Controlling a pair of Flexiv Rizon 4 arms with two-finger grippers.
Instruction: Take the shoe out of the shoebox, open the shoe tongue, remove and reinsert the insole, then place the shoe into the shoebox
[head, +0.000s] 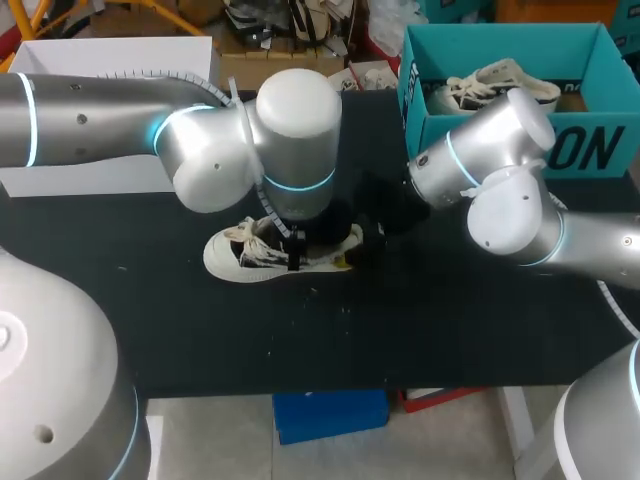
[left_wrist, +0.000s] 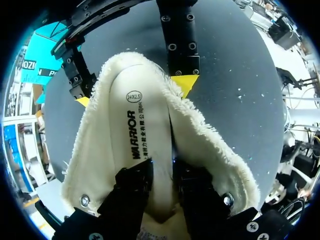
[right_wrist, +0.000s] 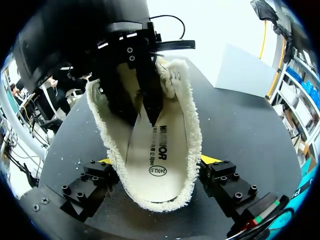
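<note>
A cream shoe (head: 245, 255) with a fleece lining lies on the black table (head: 300, 340), toe to the left. My left gripper (left_wrist: 162, 187) reaches down into its opening, fingers shut on the white printed insole (left_wrist: 135, 125), which narrows between them. Its tips are hidden inside the shoe. My right gripper (right_wrist: 157, 167) straddles the heel, a yellow tip pressed against each fleece side (right_wrist: 192, 125), holding the shoe. In the left wrist view the right gripper (left_wrist: 134, 91) shows at the heel end. The teal shoebox (head: 500, 140) stands at the back right.
A second cream shoe (head: 500, 85) lies inside the teal shoebox. A white box (head: 100, 60) stands at the back left edge of the table. Bare black tabletop lies in front of the shoe.
</note>
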